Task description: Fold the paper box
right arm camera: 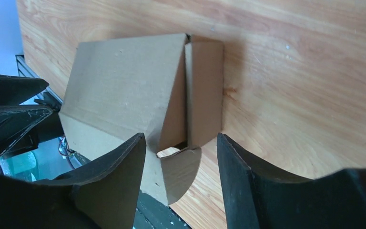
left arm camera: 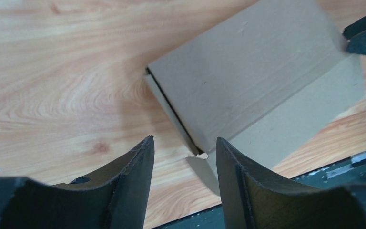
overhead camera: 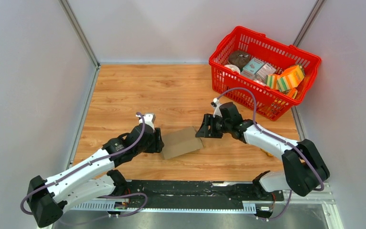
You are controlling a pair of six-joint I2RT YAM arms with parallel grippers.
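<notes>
Left gripper [overhead camera: 160, 142] and right gripper [overhead camera: 200, 132] are flanking the half-folded paper box [overhead camera: 181, 142], jaws apart, empty; the loose flap [right arm camera: 178, 171] likely needs tucking

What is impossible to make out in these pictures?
- Inside of the box: every view, its own panels cover it.
- Contents of the basket: top view, labels too small; the wall hides lower items.
- Tips of the left gripper: top view, its own body covers them.
- Box's far corner: left wrist view, cut off by the frame edge and the right gripper.
</notes>
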